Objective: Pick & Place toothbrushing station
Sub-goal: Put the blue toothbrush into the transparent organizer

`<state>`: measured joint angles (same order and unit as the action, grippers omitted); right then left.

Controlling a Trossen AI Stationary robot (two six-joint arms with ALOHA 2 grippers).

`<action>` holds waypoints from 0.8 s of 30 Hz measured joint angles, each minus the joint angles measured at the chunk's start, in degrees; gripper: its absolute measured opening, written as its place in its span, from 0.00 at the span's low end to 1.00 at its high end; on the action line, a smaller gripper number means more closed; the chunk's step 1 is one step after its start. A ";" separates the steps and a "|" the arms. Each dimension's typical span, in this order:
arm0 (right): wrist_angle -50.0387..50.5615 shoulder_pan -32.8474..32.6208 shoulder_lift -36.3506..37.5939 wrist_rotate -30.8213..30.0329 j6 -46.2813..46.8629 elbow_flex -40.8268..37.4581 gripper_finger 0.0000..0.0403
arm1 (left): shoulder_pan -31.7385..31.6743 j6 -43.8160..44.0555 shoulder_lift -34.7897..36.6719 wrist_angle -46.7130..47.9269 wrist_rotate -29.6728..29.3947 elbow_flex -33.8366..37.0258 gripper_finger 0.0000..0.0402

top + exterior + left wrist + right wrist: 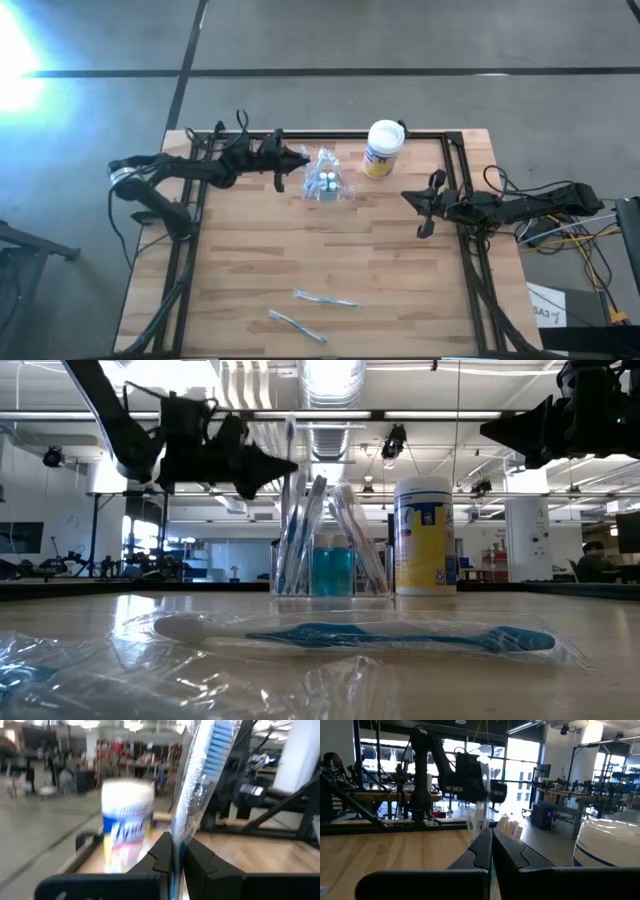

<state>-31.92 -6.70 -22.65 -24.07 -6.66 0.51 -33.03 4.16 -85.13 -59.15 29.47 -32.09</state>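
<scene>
Blurred "Lysol"-like lettering on yellow label of white-lidded canister [127, 827] in left wrist view; same label [425, 550] in low view too small to read. "SA3"-like marking on white tag [546, 308] at floor level off table's right edge in high view, only partly legible. Nothing else readable

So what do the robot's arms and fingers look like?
Both arms are dark, nearly black, thin and jointed. The left arm has a pale band at its elbow, and black cables loop off it by the table's back edge. The right arm trails black, white and yellow wires at its base. Each ends in two dark wedge-shaped fingers, smooth and angular.
</scene>
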 joint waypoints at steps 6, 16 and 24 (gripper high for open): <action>-0.07 0.00 0.00 0.02 0.20 0.00 0.02 | 0.09 2.44 -4.13 -6.36 0.34 1.58 0.06; -0.13 0.00 0.00 0.02 0.22 0.00 0.02 | 0.03 -0.12 -8.70 -6.31 0.22 3.10 0.06; -0.15 0.00 -0.02 0.02 0.17 0.00 0.02 | -0.02 -1.75 -11.86 -6.97 0.07 3.09 0.06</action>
<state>-32.08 -6.70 -22.68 -24.05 -6.48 0.51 -33.06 2.42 -96.99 -66.11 29.54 -29.01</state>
